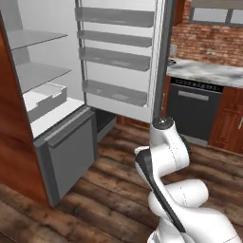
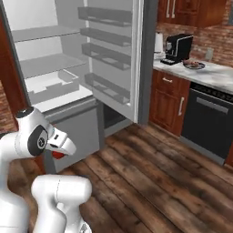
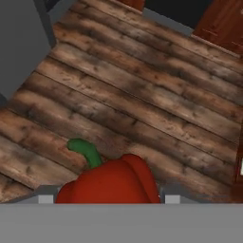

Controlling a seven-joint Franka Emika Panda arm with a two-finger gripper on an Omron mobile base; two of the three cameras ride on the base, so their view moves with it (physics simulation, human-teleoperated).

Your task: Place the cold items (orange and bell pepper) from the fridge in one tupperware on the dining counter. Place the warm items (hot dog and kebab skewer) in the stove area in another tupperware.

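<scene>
Before the open fridge [image 1: 57, 71] with its bare shelves, above the dark wood floor [image 3: 142, 95], the tool [image 3: 109, 199] is clamped on the red bell pepper [image 3: 111, 182], its green stem pointing away from the tool.

Open fridge [image 2: 68, 68]; red bell pepper [image 2: 58, 154] under end effector [image 2: 61, 148].
</scene>
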